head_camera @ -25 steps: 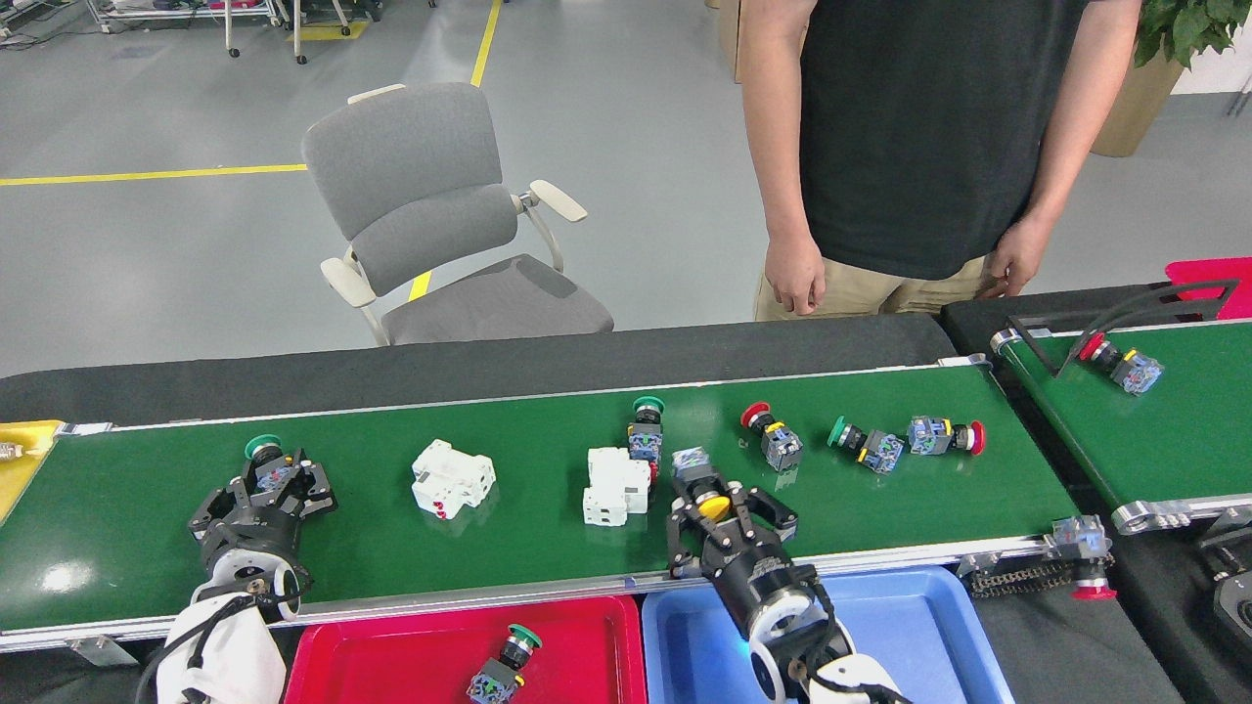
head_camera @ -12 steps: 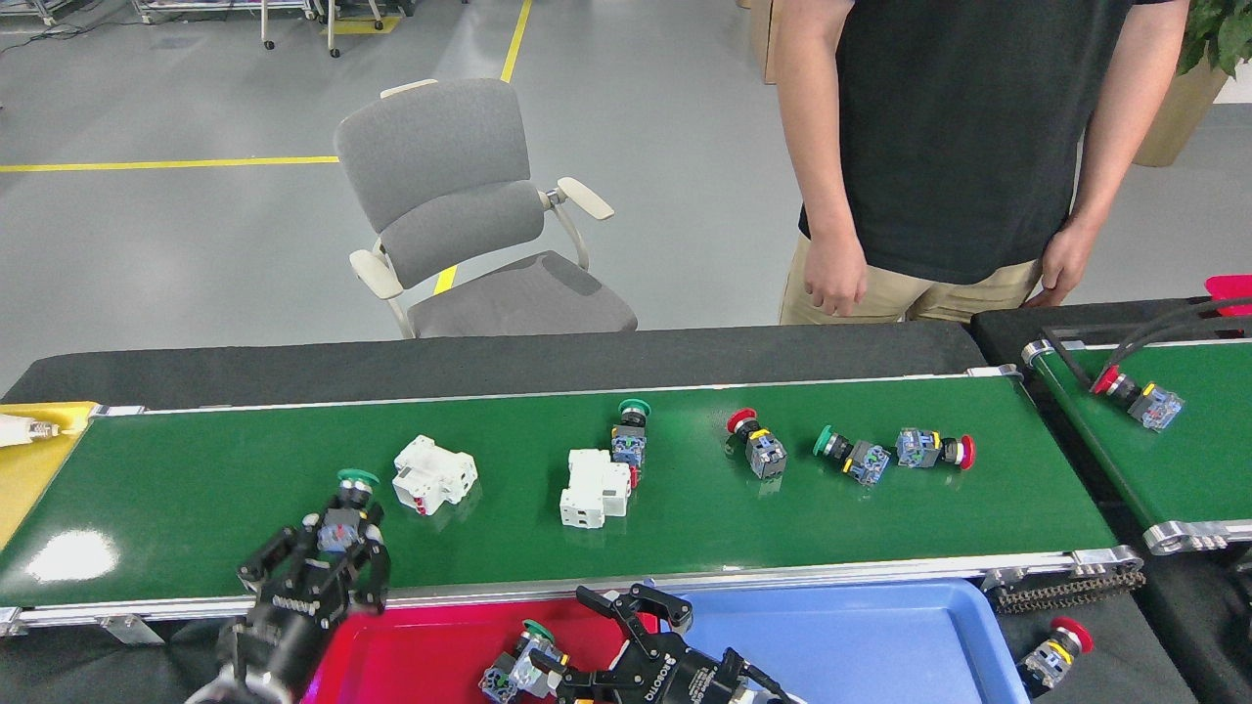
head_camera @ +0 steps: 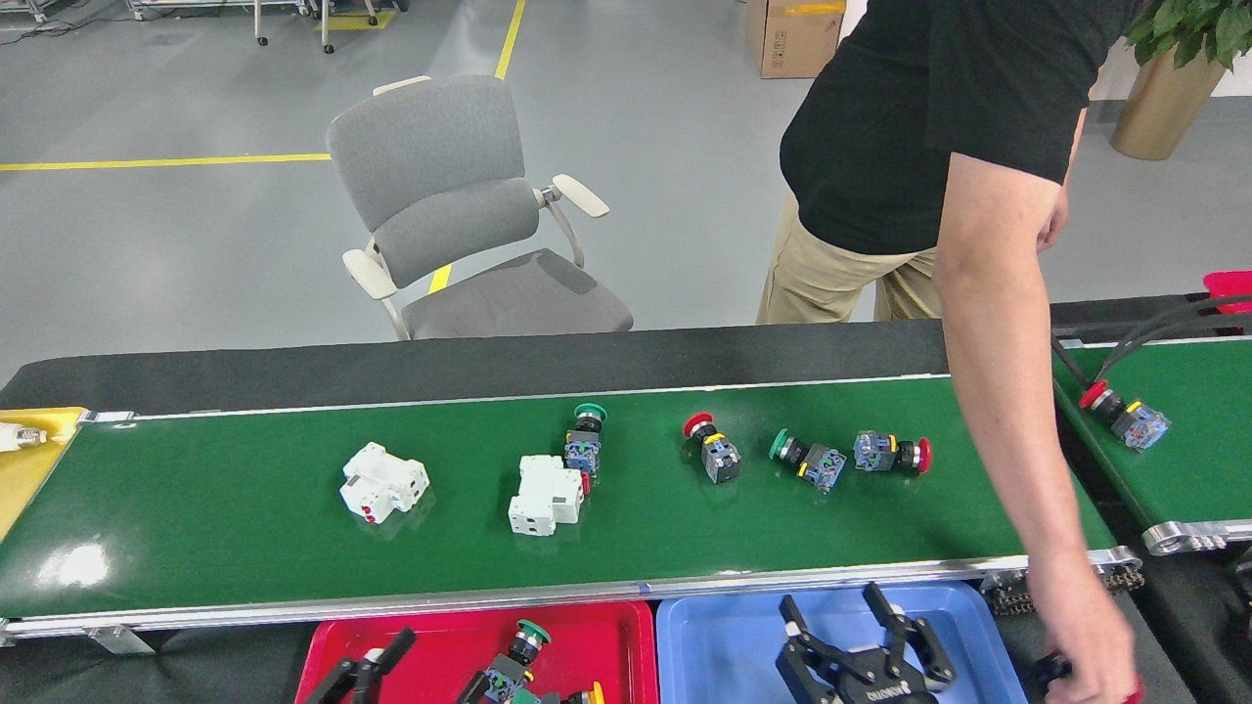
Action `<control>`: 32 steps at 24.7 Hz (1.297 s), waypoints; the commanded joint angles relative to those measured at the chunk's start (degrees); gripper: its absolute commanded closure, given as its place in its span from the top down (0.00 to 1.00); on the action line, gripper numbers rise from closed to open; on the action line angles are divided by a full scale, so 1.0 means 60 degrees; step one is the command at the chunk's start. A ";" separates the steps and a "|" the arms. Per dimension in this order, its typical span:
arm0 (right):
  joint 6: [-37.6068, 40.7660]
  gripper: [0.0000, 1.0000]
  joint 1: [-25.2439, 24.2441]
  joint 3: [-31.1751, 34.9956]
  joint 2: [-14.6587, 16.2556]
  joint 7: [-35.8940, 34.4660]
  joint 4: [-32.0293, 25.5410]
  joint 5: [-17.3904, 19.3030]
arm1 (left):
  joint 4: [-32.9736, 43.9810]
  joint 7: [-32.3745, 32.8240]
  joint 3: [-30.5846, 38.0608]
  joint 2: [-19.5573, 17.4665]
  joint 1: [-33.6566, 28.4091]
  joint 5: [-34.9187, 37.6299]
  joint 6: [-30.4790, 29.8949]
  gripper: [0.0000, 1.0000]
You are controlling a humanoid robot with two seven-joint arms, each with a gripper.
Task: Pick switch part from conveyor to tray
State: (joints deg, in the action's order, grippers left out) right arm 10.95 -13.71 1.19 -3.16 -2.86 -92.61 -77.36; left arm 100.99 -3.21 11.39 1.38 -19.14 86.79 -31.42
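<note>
Head view: the only writing I can make out is a white brand mark on the body of my right gripper (head_camera: 864,626), seen upside down and too small to read with certainty. That gripper hangs over the blue tray (head_camera: 724,650), which lies just below the near rail of the conveyor (head_camera: 245,528); its fingers are spread wide with nothing between them, and the tray around it looks bare. The red tray (head_camera: 587,636) sits left of the blue one, also against the conveyor's near rail, and holds a green-capped switch part (head_camera: 514,660) with a yellow-capped piece (head_camera: 587,696) at the bottom edge of the picture. My left gripper (head_camera: 360,670) shows only as dark finger tips at the red tray's left corner, and I cannot tell how far apart they stand or whether they grip anything.

On the conveyor lie two white breaker blocks (head_camera: 383,482) (head_camera: 546,495), a green-capped switch (head_camera: 585,442) touching the second block, then toward the conveyor's right end a red-capped switch (head_camera: 712,452), a green-capped one (head_camera: 808,461) and another red-capped one (head_camera: 891,453). A person's arm (head_camera: 998,372) crosses the conveyor's right end, the hand (head_camera: 1086,626) down beside the blue tray. A second green belt (head_camera: 1203,460), right of the conveyor, carries one red-capped switch (head_camera: 1123,417). A yellow tray (head_camera: 24,469) sits at the conveyor's left end. A grey chair (head_camera: 460,215) stands behind the conveyor.
</note>
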 commanded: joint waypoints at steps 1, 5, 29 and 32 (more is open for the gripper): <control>-0.0404 1.00 0.0073 0.0021 0.0072 -0.0197 -0.0151 0.0018 | 0.0117 -0.0021 0.0299 -0.0025 0.0070 -0.0036 0.1721 0.98; -0.0594 1.00 0.0556 0.0021 0.0116 -0.0138 -0.0064 -0.0128 | 0.0088 0.0023 0.0489 -0.0128 0.0289 -0.0080 0.2380 0.98; -0.0228 1.00 0.6605 -0.2849 -0.0250 0.1619 0.5516 -0.0202 | -0.5917 0.1444 0.0416 -0.1065 0.6060 0.0037 0.3669 0.98; -0.0404 0.94 0.7441 -0.3392 -0.0528 0.1415 0.6982 -0.0173 | -0.7148 0.1400 0.0401 -0.1197 0.6866 0.0037 0.4049 0.98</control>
State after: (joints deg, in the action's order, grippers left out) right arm 9.54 28.89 -18.48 -5.62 7.07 -52.33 -78.49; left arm 59.54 5.75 13.85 -5.03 19.98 86.86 -8.33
